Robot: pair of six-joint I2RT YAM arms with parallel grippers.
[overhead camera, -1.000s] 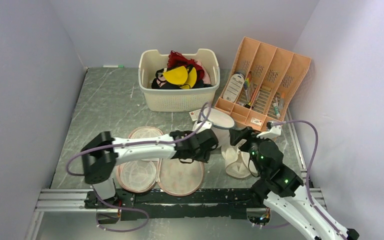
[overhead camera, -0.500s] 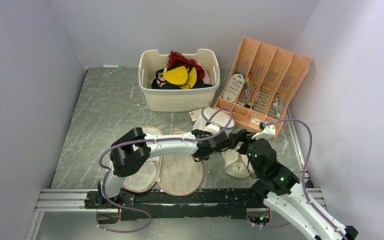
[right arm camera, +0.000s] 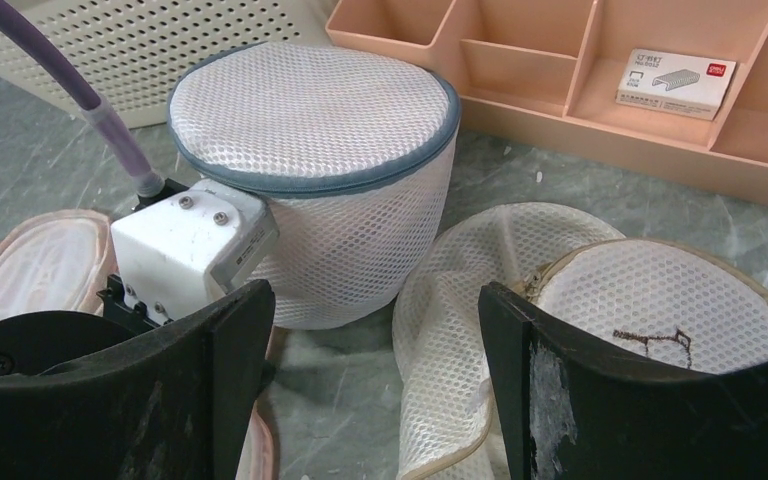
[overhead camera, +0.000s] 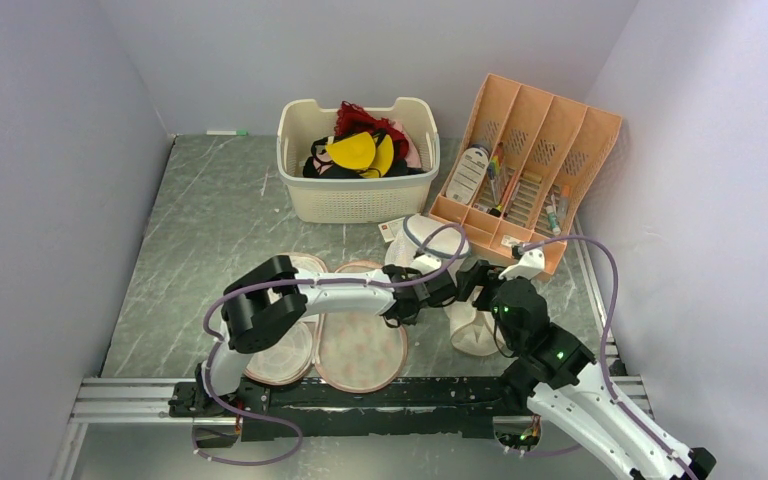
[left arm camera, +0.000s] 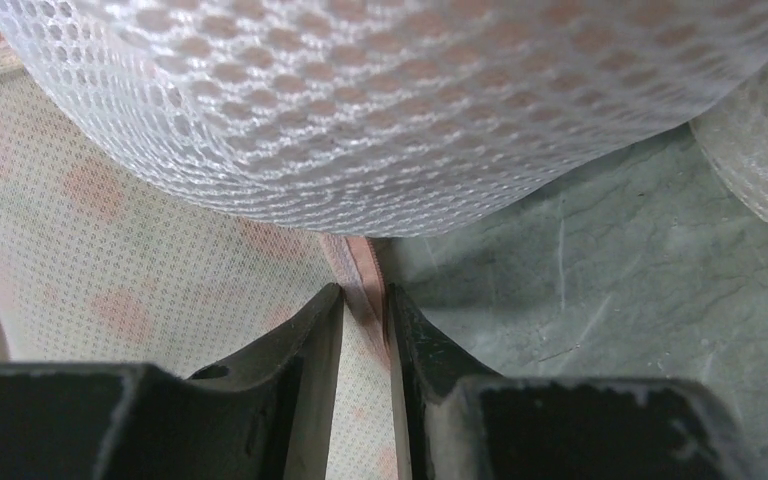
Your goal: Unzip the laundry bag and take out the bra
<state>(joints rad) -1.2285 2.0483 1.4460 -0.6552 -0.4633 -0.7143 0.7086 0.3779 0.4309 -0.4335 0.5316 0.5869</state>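
Observation:
The laundry bag [overhead camera: 360,352] lies flat and open near the front edge, cream with orange-red print; it also shows in the left wrist view [left arm camera: 110,250] and the right wrist view [right arm camera: 35,265]. My left gripper [overhead camera: 438,288] reaches to its right lobe's far edge. In the left wrist view the left gripper [left arm camera: 365,295] is closed on the bag's pink edging [left arm camera: 358,262]. My right gripper [overhead camera: 474,279] is open just right of it, empty [right arm camera: 375,315] above white mesh bags. The bra [overhead camera: 358,151], yellow cups with black trim, lies in the basket.
A cream basket [overhead camera: 355,205] of garments stands at the back. An orange organiser [overhead camera: 530,150] leans at the right. A white mesh dome bag [right arm camera: 310,120] sits against my left gripper. Round white flat bags [right arm camera: 660,300] lie under my right gripper.
My left arm has lowered its gripper at the laundry bag's far right edge. My right gripper has lowered slightly.

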